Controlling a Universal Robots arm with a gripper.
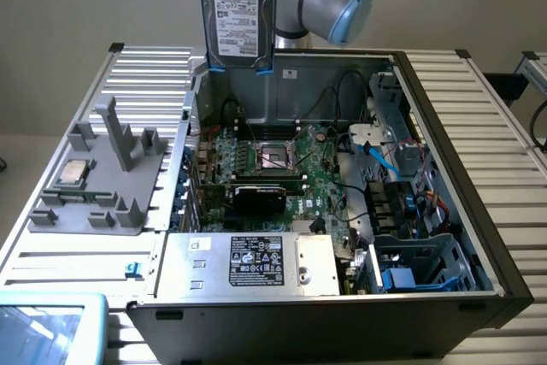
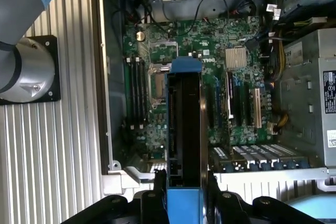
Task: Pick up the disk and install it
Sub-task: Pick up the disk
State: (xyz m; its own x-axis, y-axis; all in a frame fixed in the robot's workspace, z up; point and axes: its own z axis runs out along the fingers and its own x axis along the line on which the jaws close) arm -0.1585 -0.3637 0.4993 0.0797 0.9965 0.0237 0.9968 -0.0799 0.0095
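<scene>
A ribbed metal table (image 1: 500, 143) carries an open computer case (image 1: 342, 331) with its motherboard (image 1: 295, 168) exposed. The disk (image 1: 238, 14) hangs upright in the air above the case's far edge, its label facing the exterior camera. The gripper (image 2: 185, 184) has its fingers (image 2: 159, 181) clamped on the disk's two broad faces, over the motherboard.
</scene>
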